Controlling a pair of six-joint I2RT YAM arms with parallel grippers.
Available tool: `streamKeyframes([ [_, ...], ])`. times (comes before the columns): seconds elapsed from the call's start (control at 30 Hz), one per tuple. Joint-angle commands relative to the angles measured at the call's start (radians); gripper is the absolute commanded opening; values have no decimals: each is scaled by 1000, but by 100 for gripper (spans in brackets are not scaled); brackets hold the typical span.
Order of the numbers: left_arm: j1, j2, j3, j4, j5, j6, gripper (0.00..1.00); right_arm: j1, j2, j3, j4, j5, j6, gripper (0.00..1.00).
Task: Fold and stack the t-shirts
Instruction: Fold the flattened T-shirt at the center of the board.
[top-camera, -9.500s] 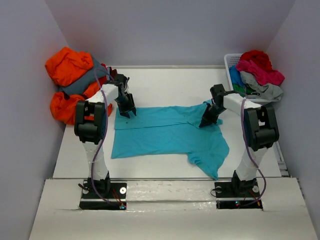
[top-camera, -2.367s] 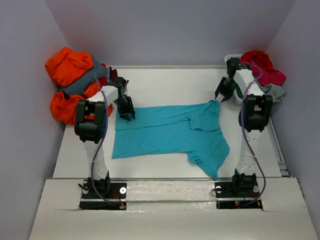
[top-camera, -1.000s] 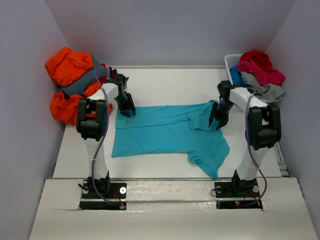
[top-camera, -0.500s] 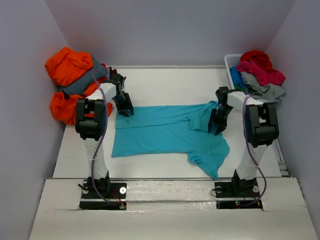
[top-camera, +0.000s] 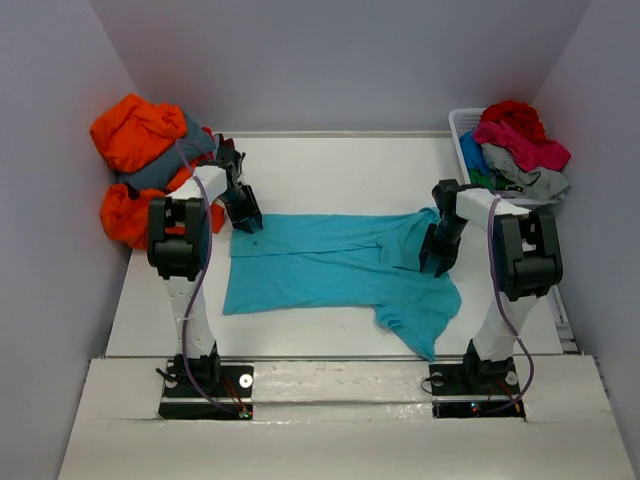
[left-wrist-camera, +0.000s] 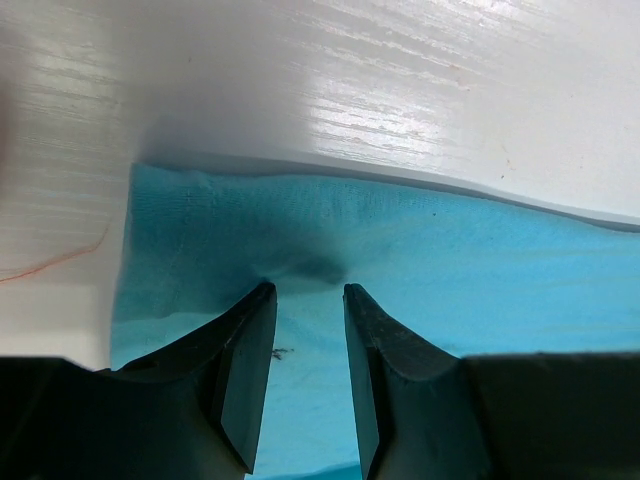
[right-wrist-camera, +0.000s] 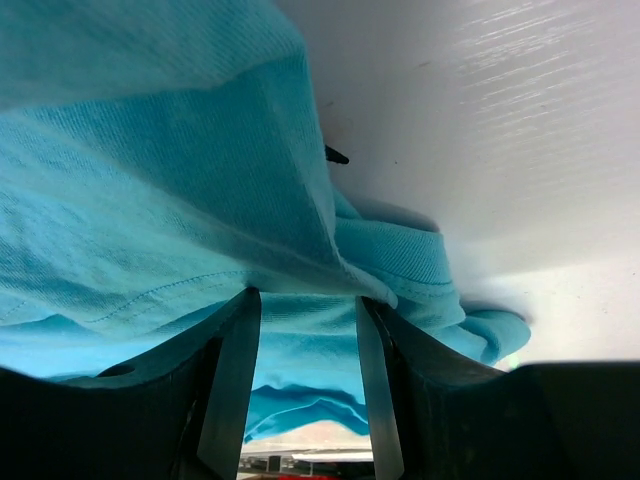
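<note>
Returned from the basket (top-camera: 460, 122), the right gripper (top-camera: 436, 262) straddled a sleeve fold of the turquoise t-shirt (top-camera: 320, 265) mid-frame, jaws half-parted (nothing clamped), while the left gripper (top-camera: 247, 222), likewise parted, pressed its upper-left corner, likely to steady it.

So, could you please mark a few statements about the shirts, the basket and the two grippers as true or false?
1. The turquoise t-shirt lies spread on the table. True.
2. The white basket stands at the far left. False: it stands at the far right.
3. The left gripper is at the turquoise t-shirt's far left corner. True.
4. The orange shirts are piled in the white basket. False: they are heaped at the far left, outside it.
5. The right gripper hangs over the white basket. False: it is down at the turquoise t-shirt's right side.
</note>
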Motion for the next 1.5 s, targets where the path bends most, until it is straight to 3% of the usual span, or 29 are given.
streamKeyframes([
  [0.0,15,-7,15,-16,1,26,46,-6,-37,-15,-27,60,17,49],
  [0.2,15,-1,16,-19,12,32,46,-6,-23,46,-42,31,2,49],
  [0.33,15,-15,24,-23,-2,34,46,-6,-116,115,-25,-15,-1,49],
  [0.67,6,-24,42,-33,-22,40,46,-6,-92,414,-111,23,-5,50],
  [0.97,-23,40,116,-46,17,49,46,-6,100,526,-20,-2,9,49],
  [1.13,-43,77,164,-59,46,71,46,-6,230,703,-42,60,-6,48],
  [1.33,-67,82,147,-51,72,81,46,-6,325,876,-108,21,2,48],
  [1.47,-67,94,133,-53,69,80,46,-6,316,803,-71,0,-6,48],
])
